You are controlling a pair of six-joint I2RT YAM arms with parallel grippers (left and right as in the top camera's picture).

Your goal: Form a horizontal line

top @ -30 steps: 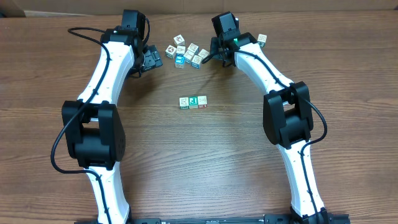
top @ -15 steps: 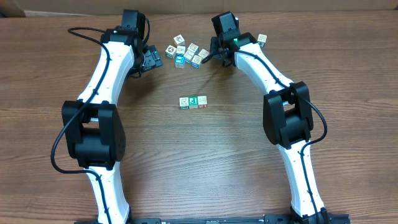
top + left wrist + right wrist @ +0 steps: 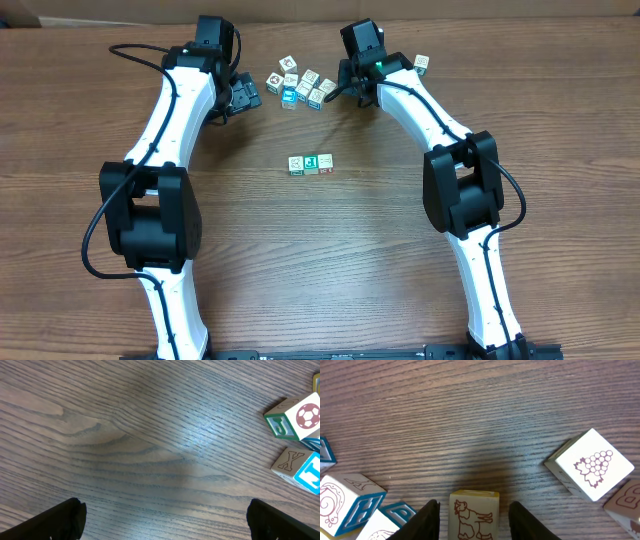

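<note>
**Desk:** What are the jaws doing?

**Me:** On my right gripper (image 3: pixel 475 509) they stand partway apart, with the yellow-faced cube (image 3: pixel 472 522) (a red animal is drawn on it) between them. I see a sliver of wood on either side of it, so I cannot tell whether the fingers (image 3: pixel 427 520) press on it. On my left gripper (image 3: pixel 165 521) the jaws are spread wide, with only bare table (image 3: pixel 150 435) between them.

**Desk:** Where are they relative to the clump?

**Me:** From overhead, the right gripper sits at the right edge of the clump (image 3: pixel 300 85), where the yellow-faced cube lies. A grape cube (image 3: pixel 592 465) lies near that cube, apart from it. The left gripper is just left of the clump and touches nothing. Its camera catches the clump's nearest members, a soccer-ball cube (image 3: pixel 295 416) and an X cube (image 3: pixel 295 466), at the frame's right edge.

**Desk:** And the horizontal line?

**Me:** The horizontal line (image 3: pixel 311 164) lies well apart from the clump, on the side toward the arm bases and between the two arms. Its cubes sit edge to edge, and neither gripper is near it. A lone cube (image 3: pixel 422 63) sits right of the clump, beyond the right arm.
</note>
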